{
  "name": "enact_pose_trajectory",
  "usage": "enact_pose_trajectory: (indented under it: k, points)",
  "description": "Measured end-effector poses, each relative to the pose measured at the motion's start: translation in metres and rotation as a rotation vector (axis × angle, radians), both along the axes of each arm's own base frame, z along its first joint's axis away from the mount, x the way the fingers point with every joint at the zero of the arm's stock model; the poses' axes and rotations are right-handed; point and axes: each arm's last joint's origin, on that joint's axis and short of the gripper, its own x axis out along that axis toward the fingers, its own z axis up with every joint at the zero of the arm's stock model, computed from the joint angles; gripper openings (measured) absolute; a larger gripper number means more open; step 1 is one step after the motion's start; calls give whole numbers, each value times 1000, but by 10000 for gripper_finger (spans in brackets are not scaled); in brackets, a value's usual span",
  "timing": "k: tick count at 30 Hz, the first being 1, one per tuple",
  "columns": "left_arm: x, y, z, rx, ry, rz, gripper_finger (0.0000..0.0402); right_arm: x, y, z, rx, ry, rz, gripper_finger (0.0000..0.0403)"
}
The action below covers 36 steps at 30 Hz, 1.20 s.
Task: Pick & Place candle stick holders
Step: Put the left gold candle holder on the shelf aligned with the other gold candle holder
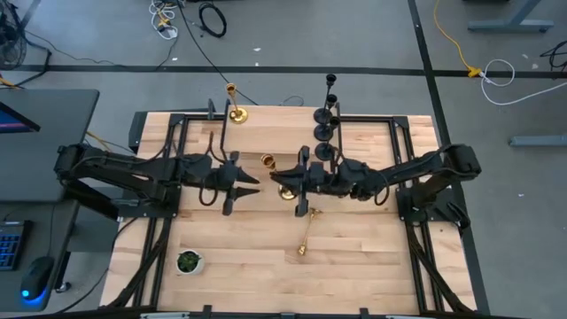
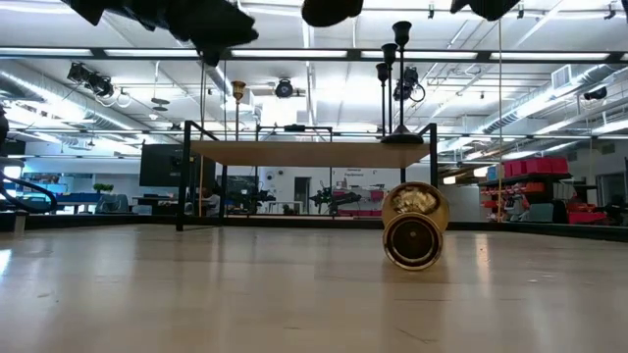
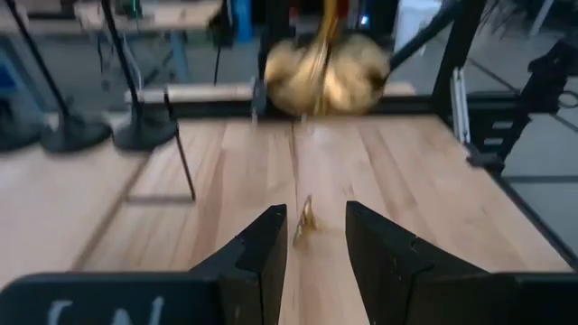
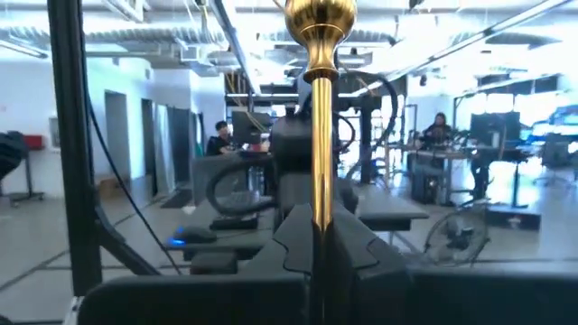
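My right gripper (image 1: 283, 180) is shut on a gold candle stick holder (image 1: 268, 161) above the table's middle; its stem and top knob (image 4: 318, 18) rise between the fingers in the right wrist view. My left gripper (image 1: 252, 180) is open and empty, just left of it, facing its blurred gold base (image 3: 325, 72). A second gold holder (image 1: 306, 235) lies on its side on the table, cup end toward the low camera (image 2: 414, 227). A third gold holder (image 1: 235, 111) and three black holders (image 1: 326, 120) stand on their bases on a raised shelf at the far edge. My right gripper pinches the gold holder's slim stem (image 4: 318, 212) between its two fingers, which come in about level from the table's right and lie across the stem. The holder is lifted clear of the table. The gripper body hides the part below the fingers.
A small white pot with a green plant (image 1: 188, 261) stands near the front left corner. The raised wooden shelf (image 2: 314, 152) on a black frame spans the far side. The shelf's black posts (image 3: 181, 153) stand near the grippers.
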Motion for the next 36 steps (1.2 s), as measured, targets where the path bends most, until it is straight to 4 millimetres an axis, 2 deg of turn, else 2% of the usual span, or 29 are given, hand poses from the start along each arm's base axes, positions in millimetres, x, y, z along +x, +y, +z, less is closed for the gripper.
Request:
enact_pose_trajectory:
  k: [6,11,17,36]
  points:
    - [2,0,12,39,-123,-14,117,6,-6,-6,-11,-32,22,2]
    - [3,0,21,66,-223,-18,117,17,-3,-25,-14,-38,48,2]
    - [3,0,29,88,-303,-17,117,25,-4,-38,-10,-54,59,2]
    - [1,-1,47,107,-502,-36,117,27,-13,-43,-4,-11,58,2]
